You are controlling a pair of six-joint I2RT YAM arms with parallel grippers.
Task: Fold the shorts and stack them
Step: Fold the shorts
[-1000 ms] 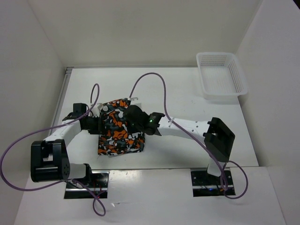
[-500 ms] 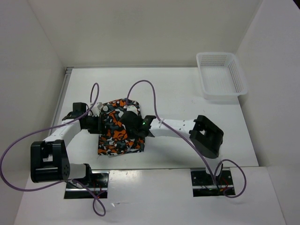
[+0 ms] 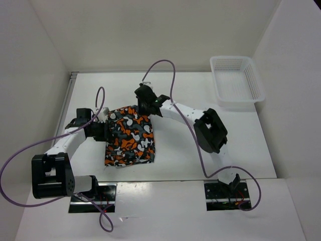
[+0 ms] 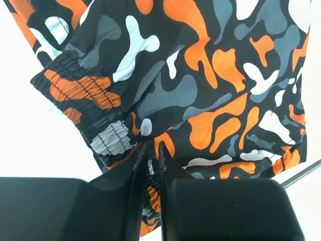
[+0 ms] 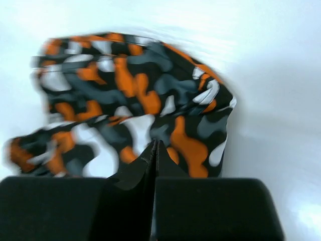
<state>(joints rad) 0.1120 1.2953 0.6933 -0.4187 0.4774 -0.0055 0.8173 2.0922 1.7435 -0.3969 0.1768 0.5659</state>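
The shorts lie folded in a compact rectangle on the table. The left gripper hovers, slightly open and empty, just over them; the right gripper, jaws pressed together and empty, is poised over their far right corner. Folding seems nearly done; stacking remains.

Shorts: soft printed cloth, matt and lightly creased. Their waistband is gathered elastic, ribbed with stitch lines. Counter: smooth white surface with a faint sheen. Basket: white plastic mesh. Left claw and right claw: matt black, plastic-looking. Arm shells: smooth white and black casing. Cables: smooth purple sheathing.
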